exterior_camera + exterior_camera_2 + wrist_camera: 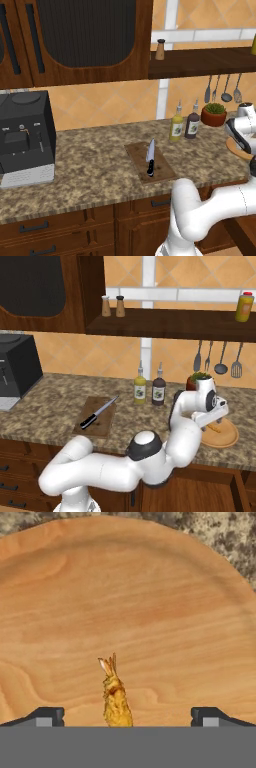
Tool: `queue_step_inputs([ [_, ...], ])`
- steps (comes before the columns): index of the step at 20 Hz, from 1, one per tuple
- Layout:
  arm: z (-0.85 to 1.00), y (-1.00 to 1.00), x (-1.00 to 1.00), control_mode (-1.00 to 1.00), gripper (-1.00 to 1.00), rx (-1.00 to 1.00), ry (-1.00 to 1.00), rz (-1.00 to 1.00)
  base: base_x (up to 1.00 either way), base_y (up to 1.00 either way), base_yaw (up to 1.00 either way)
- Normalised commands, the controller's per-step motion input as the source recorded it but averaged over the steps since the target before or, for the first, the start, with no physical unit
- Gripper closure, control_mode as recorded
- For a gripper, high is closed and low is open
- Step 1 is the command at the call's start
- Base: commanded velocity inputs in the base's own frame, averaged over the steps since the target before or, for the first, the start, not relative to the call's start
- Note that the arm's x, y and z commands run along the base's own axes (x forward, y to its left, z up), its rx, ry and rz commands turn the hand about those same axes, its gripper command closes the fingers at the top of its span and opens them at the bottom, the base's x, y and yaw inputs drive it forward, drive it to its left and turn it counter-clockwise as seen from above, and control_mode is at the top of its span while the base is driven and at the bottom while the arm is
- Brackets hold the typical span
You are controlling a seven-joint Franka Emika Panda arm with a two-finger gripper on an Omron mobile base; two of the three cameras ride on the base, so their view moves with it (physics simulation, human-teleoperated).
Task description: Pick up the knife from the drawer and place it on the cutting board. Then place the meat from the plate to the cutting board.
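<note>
Meat [116, 696] between wide-apart fingertips [46, 716] in hand view; knife [150, 156] on cutting board [140, 157] in base views.

- The arm [125, 466] is showing smooth, glossy white rounded shells, thick and tubular.
- Dark grey bands and caps are marking its joints, one round cap sitting on the elbow.
- The gripper [127, 717] is showing two small dark fingertips [47, 716] with lighter grey pads.

No legible text, even on the bottle labels [140, 391].
</note>
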Motion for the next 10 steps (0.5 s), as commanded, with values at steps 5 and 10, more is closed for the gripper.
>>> queue_step_inputs([
  [5,-0.30,-0.27,0.03,-1.00,-1.00,0.00,0.07,0.00,0.00,0.00,0.00],
  [10,-0.59,-0.20,0.00,-1.00,1.00,0.00,0.12,0.00,0.00,0.00,0.00],
])
